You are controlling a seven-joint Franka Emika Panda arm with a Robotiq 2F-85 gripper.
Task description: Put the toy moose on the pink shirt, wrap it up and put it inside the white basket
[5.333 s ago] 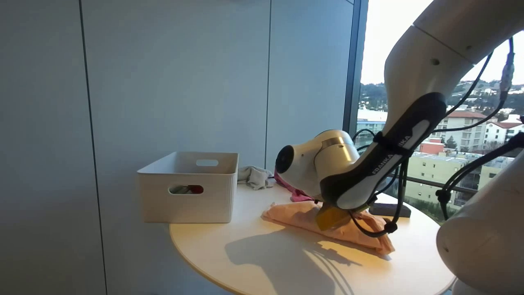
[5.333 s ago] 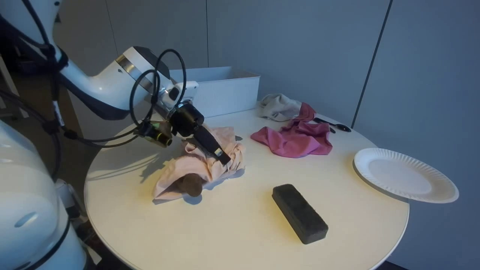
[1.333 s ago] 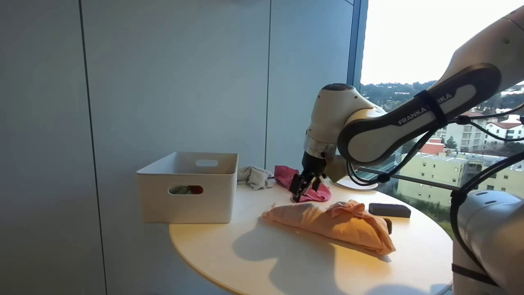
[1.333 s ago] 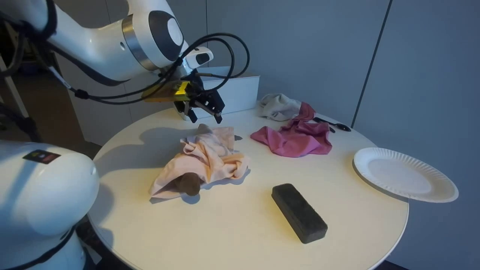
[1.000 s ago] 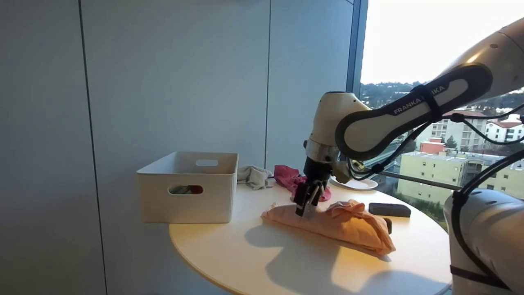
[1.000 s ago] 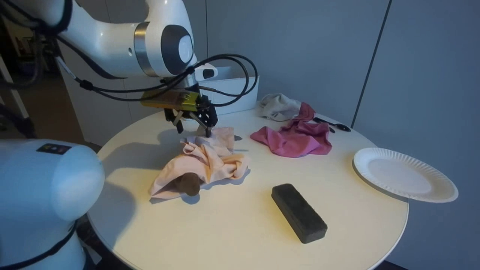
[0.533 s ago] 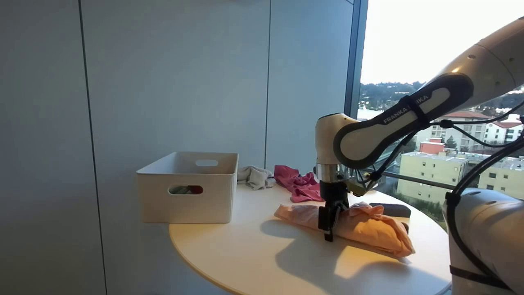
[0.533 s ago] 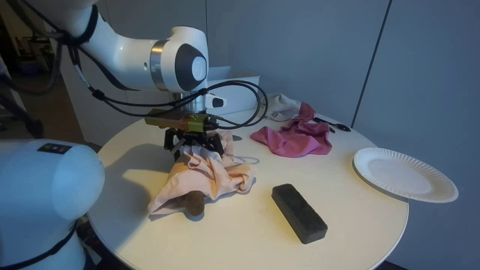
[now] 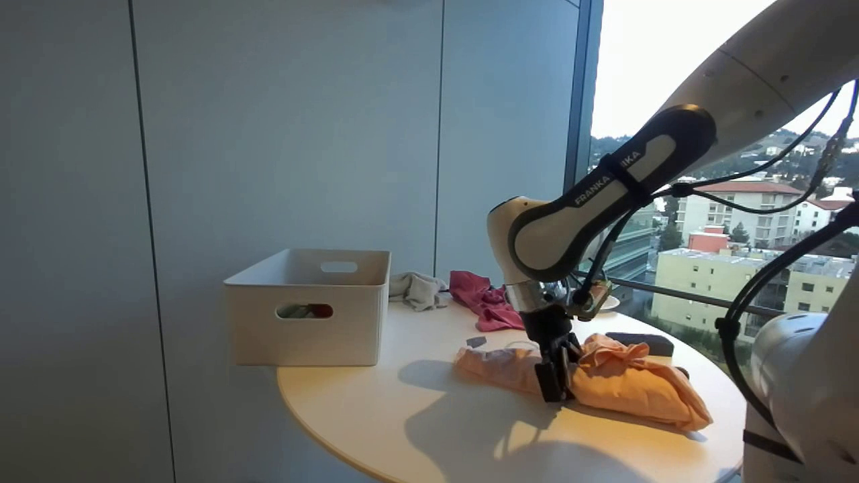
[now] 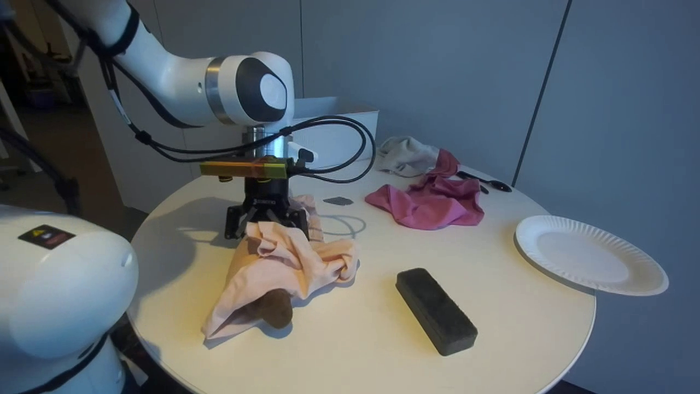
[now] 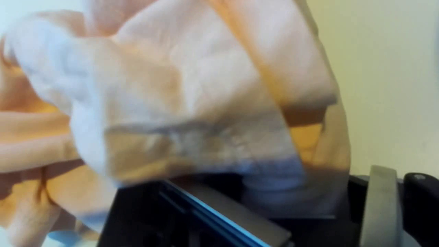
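Principal risk: loss of the toy moose (image 10: 277, 309) from the wrapping. Only a brown end of it shows, protruding from the gaping mouth of the pink shirt (image 10: 281, 273); no fold closes that mouth, so tilting during a lift could let it slide out. Second risk: the flap bunched on top lies untucked, and a grip on that cloth alone would probably undo the wrapping. Third: the claw (image 10: 268, 232) sits off the middle of the bundle (image 9: 631, 396), toward the end nearer the white basket (image 9: 305, 342), so the longer end may droop and catch the basket rim.

Position: the bundle rests on the counter (image 10: 339, 350) and passes lengthwise between the claw's fingers (image 10: 233, 221). The greater part, protruding end included, lies on the robot-base side of the claw; the basket stands well apart.

Claw condition: directed downward, fingers about half open and closing astride the bundle, one at each flank. Blurred cloth fills most of the wrist view; whether the fingers press on it cannot be determined. Nothing is lifted.
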